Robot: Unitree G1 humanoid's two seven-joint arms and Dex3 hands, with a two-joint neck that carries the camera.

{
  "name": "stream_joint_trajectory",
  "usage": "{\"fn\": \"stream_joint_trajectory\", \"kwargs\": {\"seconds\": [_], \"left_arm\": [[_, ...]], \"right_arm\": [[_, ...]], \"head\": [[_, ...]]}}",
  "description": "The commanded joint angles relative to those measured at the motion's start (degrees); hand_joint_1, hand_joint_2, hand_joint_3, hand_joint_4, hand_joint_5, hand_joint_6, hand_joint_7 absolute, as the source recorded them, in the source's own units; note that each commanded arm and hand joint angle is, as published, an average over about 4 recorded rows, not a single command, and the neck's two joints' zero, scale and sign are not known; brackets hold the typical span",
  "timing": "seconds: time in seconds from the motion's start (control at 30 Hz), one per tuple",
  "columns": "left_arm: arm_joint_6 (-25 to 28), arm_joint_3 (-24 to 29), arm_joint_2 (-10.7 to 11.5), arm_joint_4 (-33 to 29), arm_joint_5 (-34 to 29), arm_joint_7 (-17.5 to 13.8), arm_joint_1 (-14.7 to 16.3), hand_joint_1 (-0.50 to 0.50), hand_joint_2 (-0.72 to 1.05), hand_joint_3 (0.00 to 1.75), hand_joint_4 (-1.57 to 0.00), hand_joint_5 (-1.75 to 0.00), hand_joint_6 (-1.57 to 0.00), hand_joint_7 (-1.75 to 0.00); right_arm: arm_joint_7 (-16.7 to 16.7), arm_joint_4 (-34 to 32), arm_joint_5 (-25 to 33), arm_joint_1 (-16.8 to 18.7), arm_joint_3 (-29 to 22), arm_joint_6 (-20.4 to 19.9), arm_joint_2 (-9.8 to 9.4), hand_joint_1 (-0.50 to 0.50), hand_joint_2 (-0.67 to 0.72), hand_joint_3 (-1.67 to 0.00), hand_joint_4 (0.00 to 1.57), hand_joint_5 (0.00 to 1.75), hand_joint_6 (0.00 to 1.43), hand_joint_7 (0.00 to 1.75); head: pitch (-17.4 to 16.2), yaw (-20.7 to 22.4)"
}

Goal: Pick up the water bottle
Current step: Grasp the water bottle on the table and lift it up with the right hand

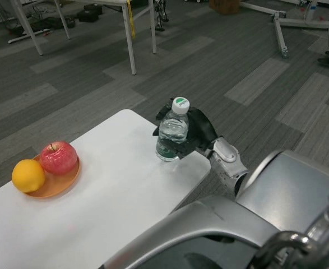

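We've got the bottle [172, 133] standing upright near the far right edge of the white tabletop [114, 196], pretty much at the corner. It's a clear plastic one with a white cap that has a green mark on top, and a dark green band near the base. Our right hand [193, 134] is wrapped around it: black fingers [163, 115] curl around the far side and more show at the lower front, so the hand is gripping the bottle. We can't tell whether the base sits on the tabletop or is just off it, the angle doesn't show that. The silver right forearm [227, 159] runs back from the hand toward the lower right, off the tabletop edge.

We can't see our left hand, only big silver arm parts filling the bottom of the view.

Over on the left side of the tabletop, well apart from the bottle, there's an orange plate [58, 182] with a red apple [58, 157] and an orange [28, 175] on it, the two touching side by side.

Behind it all is grey carpet [220, 61] in lighter and darker strips, plus white table legs [129, 39] farther back.
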Motion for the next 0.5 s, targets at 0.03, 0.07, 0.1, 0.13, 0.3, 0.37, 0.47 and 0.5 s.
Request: {"fn": "stream_joint_trajectory", "kwargs": {"seconds": [0.03,0.07,0.1,0.13,0.3,0.37,0.47,0.5], "left_arm": [[-0.2,0.34,0.33,-0.27,-0.02,-0.16,0.08,-0.5,-0.19,0.02,0.0,-0.1,0.0,0.0],[-0.2,0.34,0.33,-0.34,0.0,-0.16,0.14,-0.5,-0.19,0.02,0.0,-0.1,0.0,0.0],[-0.2,0.34,0.33,-0.38,0.02,-0.16,0.21,-0.5,-0.19,0.04,0.0,-0.1,0.0,0.0],[-0.2,0.36,0.33,-0.41,0.04,-0.16,0.28,-0.5,-0.19,0.07,0.0,-0.1,0.0,0.0],[-0.2,0.51,0.18,-0.89,0.17,-0.05,0.63,-0.5,-0.19,0.09,0.0,-0.1,0.0,0.0],[-0.2,0.58,0.16,-1.13,0.26,-0.01,0.78,-0.5,-0.15,0.04,0.0,-0.1,0.0,0.0],[-0.2,0.8,0.09,-1.61,0.61,0.06,1.15,-0.5,-0.1,0.04,0.0,-0.1,0.0,0.0],[-0.2,0.93,0.05,-1.77,0.74,0.08,1.29,-0.5,-0.1,0.07,0.0,-0.1,0.0,0.0]], "right_arm": [[-2.86,-2.04,0.27,-3.02,3.54,-0.42,-3.38,0.0,-0.53,-1.55,1.47,1.07,0.8,1.26],[-3.61,-2.15,0.27,-3.96,4.94,-0.4,-4.32,0.0,-0.54,-1.57,1.46,1.07,0.8,1.26],[-4.03,-2.17,0.27,-4.71,5.89,-0.38,-4.91,0.0,-0.54,-1.59,1.46,1.07,0.79,1.26],[-4.31,-2.15,0.27,-5.7,6.63,-0.36,-5.22,0.0,-0.54,-1.59,1.46,1.07,0.79,1.26],[-5.76,-1.38,0.27,-12.75,11.82,-0.18,-6.76,0.0,-0.54,-1.59,1.46,1.07,0.77,1.26],[-6.36,-0.74,0.27,-15.01,13.93,-0.16,-7.4,0.0,-0.54,-1.59,1.46,1.07,0.77,1.26],[-7.76,0.68,0.27,-18.38,17.36,-0.16,-8.17,0.0,-0.54,-1.59,1.46,1.07,0.79,1.26],[-8.14,1.19,0.27,-19.37,18.26,-0.16,-8.28,0.0,-0.54,-1.59,1.46,1.07,0.8,1.26]], "head": [[1.44,3.16],[1.72,3.74],[2.1,4.49],[2.41,5.2],[5.02,11.22],[6.0,13.59],[7.69,16.96],[8.14,17.8]]}}
